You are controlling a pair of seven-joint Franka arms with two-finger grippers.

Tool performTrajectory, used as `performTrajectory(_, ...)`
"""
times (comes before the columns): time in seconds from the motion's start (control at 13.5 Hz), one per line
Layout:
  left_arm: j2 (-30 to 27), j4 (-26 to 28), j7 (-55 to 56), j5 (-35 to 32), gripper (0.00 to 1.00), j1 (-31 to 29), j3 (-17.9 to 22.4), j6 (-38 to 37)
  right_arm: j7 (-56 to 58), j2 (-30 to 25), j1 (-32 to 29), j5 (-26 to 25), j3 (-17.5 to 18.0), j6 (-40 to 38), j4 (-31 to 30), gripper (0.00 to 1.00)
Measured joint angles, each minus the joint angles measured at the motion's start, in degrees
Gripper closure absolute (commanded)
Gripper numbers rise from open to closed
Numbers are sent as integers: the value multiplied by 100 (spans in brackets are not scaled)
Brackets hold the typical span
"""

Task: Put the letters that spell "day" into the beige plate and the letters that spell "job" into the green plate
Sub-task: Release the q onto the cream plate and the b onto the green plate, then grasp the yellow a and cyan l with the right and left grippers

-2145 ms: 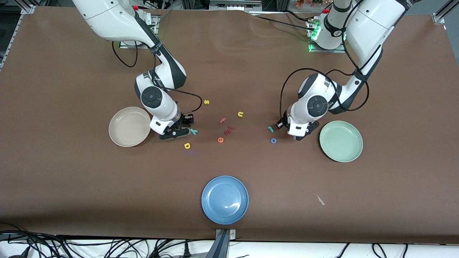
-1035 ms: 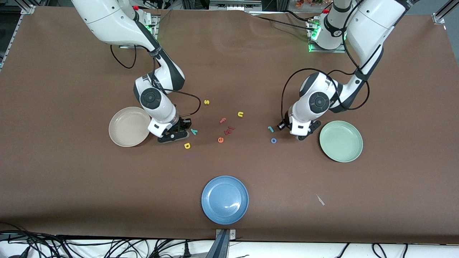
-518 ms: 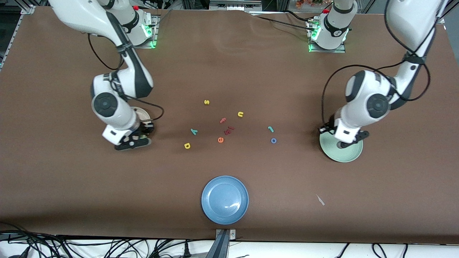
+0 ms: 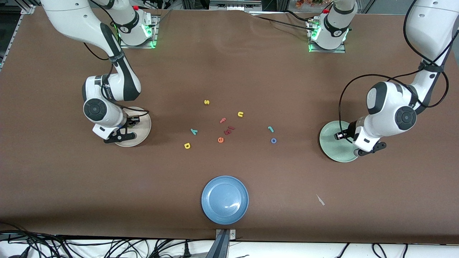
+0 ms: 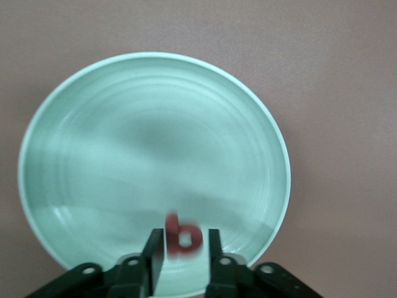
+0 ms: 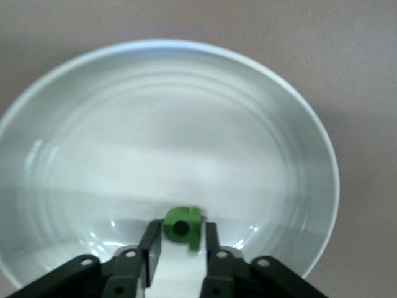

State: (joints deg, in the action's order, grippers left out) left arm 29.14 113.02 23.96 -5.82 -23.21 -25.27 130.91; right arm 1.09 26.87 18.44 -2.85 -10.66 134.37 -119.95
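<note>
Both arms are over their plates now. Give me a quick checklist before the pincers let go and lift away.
1. Left pincer over the green plate: ok.
2. Red b between its fingers: ok.
3. Right pincer over the beige plate: ok.
4. Green d between its fingers: ok.
5. Letters fully released: cannot tell.
6. Teal y, yellow a, teal j, blue o on the table: ok.
</note>
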Motion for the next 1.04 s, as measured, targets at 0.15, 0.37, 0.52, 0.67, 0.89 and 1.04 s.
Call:
performTrajectory(0.15, 60, -82, 20, 0, 0, 1, -19, 1, 0, -56, -19, 4, 8, -23, 66, 0)
performTrajectory(0.37, 58, -294, 772, 10, 0, 23, -238, 1, -344, -230, -8, 149, 321, -769, 683, 0)
performTrajectory(0.52, 56, -425, 1731, 8, 1, 231, -527, 0, -1277, -266, 69, 236, 717, -1229, 1241, 1)
performTrajectory(0.67, 66, -565, 2616, 8, 1, 757, -575, 0, -2516, -174, 274, 249, 956, -1245, 1561, 1)
performTrajectory(0.89, 264, -888, 3774, 8, 8, 1484, -558, 2, -4311, 329, 615, 290, 997, -952, 2033, 15)
performTrajectory(1.04, 483, -1073, 4267, 8, 10, 1735, -549, 2, -5247, 797, 737, 311, 996, -567, 2346, 18)
